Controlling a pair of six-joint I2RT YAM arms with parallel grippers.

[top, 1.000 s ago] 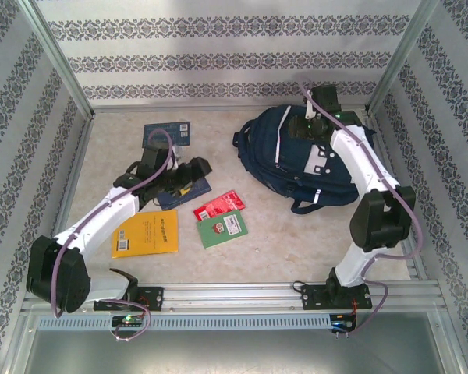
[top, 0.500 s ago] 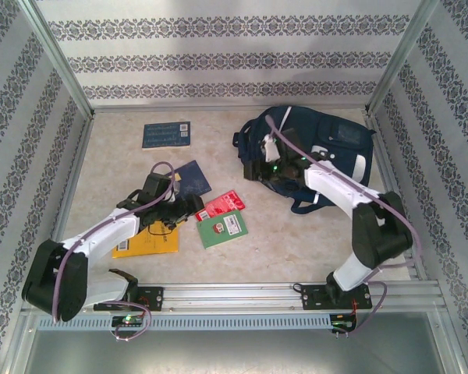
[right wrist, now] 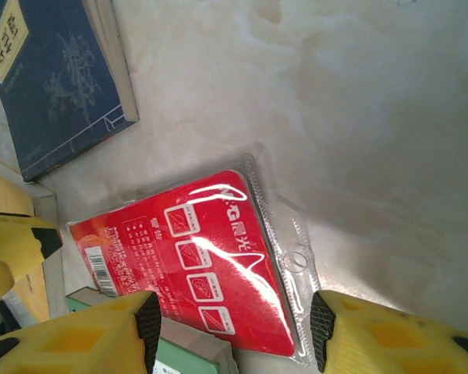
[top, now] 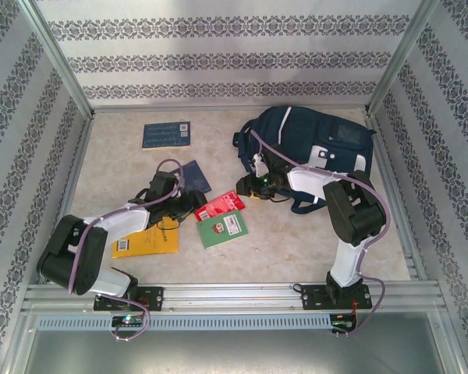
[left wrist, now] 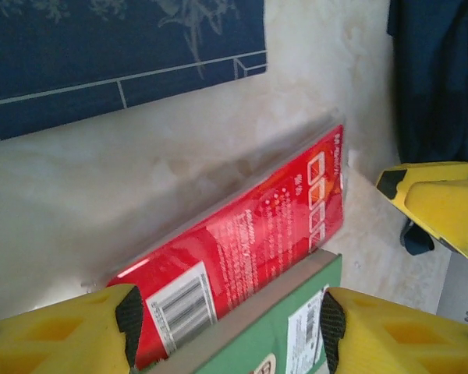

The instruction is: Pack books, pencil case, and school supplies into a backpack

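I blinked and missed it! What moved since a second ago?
The right pincer swung off the backpack toward the red packet. The left pincer slid from the blue book to it too. Nothing got grabbed. The green book and packet stayed put.

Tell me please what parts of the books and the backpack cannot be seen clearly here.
- Top view: the left arm covers part of the yellow-orange book.
- Left wrist view: the green book is cut off by the bottom edge.
- Top view: the right arm hides the near side of the backpack.
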